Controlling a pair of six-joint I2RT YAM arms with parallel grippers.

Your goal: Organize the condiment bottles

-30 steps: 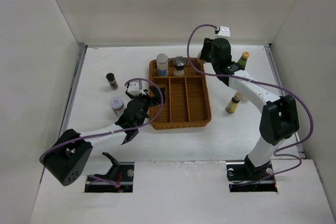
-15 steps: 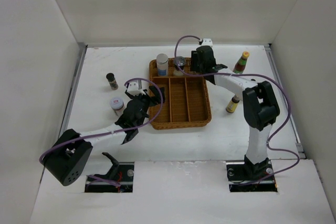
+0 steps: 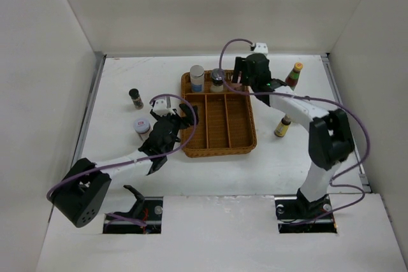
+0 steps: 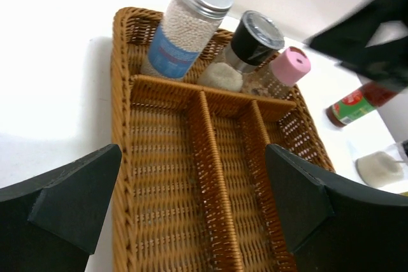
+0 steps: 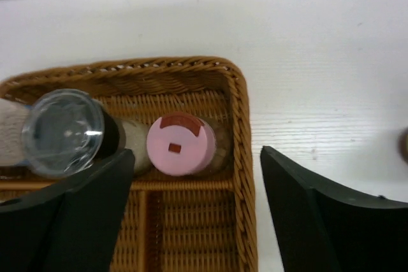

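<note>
Below my right gripper, the corner jar stands in the tray; the neighbour jar is just left of it.

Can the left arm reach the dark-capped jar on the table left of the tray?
Probably yes: the left gripper is open, close by, and nothing stands between it and the dark-capped jar.

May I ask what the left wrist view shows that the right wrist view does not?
Only the left wrist: the silver cap of the blue-labelled jar and a red-labelled bottle beyond the wicker tray. Only the right wrist: the pink-capped jar from above, dark tab showing. Both: that jar beside the black-capped jar in the tray's back compartment.
</note>
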